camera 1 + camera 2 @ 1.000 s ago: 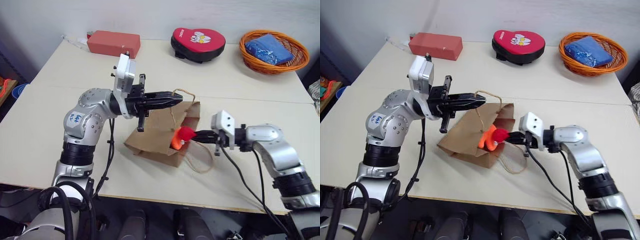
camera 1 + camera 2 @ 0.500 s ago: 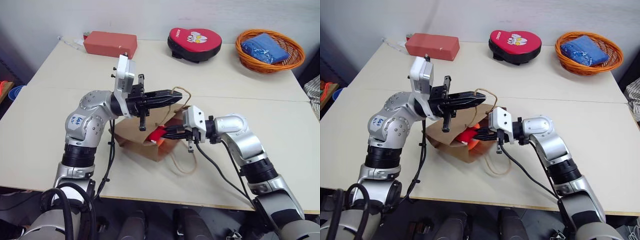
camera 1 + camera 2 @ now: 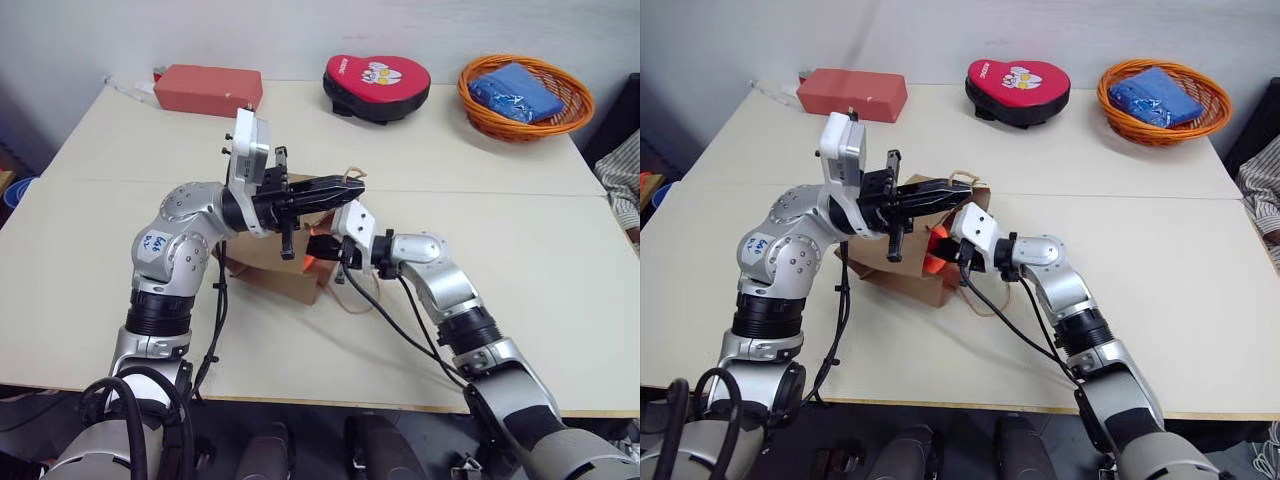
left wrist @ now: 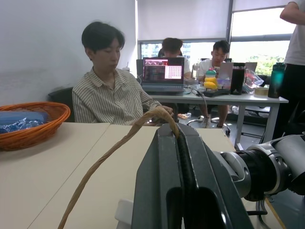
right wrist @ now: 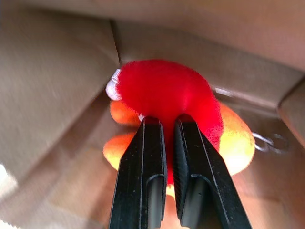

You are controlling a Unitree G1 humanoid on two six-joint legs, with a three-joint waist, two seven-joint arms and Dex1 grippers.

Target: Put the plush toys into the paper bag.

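The brown paper bag lies on its side on the table with its mouth toward my right arm. My left gripper is shut on one cord handle and holds the bag's upper edge raised. My right gripper reaches inside the bag's mouth, its fingers pinched on the fuzzy red plush toy. The orange plush toy lies just behind the red one, against the bag's inner wall. From the head views a bit of orange shows at the bag's mouth beside my right gripper.
A pinkish-red block sits at the table's far left, a red heart-shaped pad at the far middle, and an orange basket holding blue cloth at the far right. A person's striped sleeve is at the right edge.
My right gripper has moved left with the red toy, from outside the bag's mouth to inside it. My left gripper has kept its hold on the handle.
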